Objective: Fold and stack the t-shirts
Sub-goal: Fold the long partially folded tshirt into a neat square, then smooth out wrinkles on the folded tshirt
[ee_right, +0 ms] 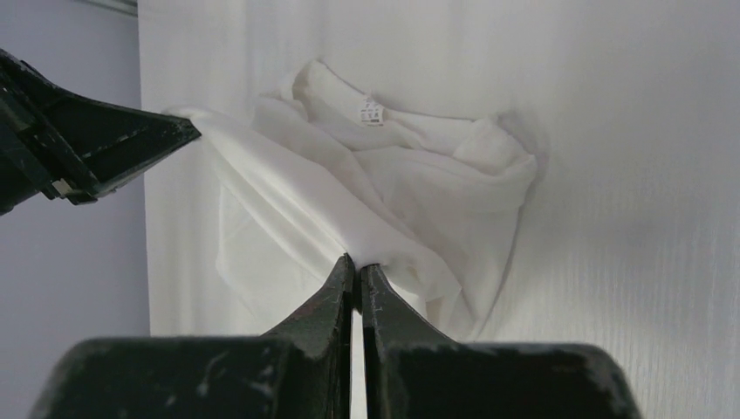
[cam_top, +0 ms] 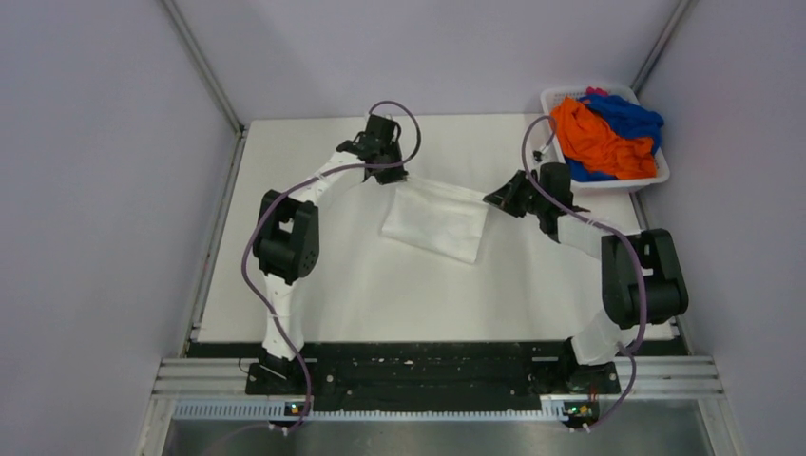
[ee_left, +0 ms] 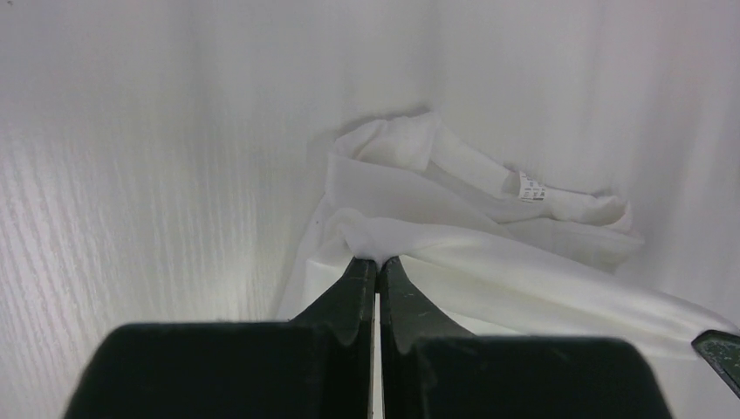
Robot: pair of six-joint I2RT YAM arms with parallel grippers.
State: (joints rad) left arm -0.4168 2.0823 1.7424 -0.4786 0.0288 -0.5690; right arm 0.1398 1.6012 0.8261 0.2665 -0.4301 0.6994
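A white t-shirt (cam_top: pixel 439 220) hangs stretched between my two grippers over the middle of the table, its lower part resting on the table. No print shows on it. My left gripper (cam_top: pixel 397 177) is shut on the shirt's left upper edge (ee_left: pixel 379 253). My right gripper (cam_top: pixel 490 199) is shut on its right upper edge (ee_right: pixel 358 259). The collar with a small tag (ee_left: pixel 531 188) shows bunched in both wrist views. The left gripper's fingertip (ee_right: pixel 170 133) shows in the right wrist view. Orange (cam_top: pixel 594 139), blue (cam_top: pixel 632 116) and pink-red (cam_top: pixel 596 92) shirts lie crumpled in the basket.
A white plastic basket (cam_top: pixel 658 177) stands at the back right corner of the white table (cam_top: pixel 380 294). Grey walls close in the left, back and right sides. A black rail runs along the near edge.
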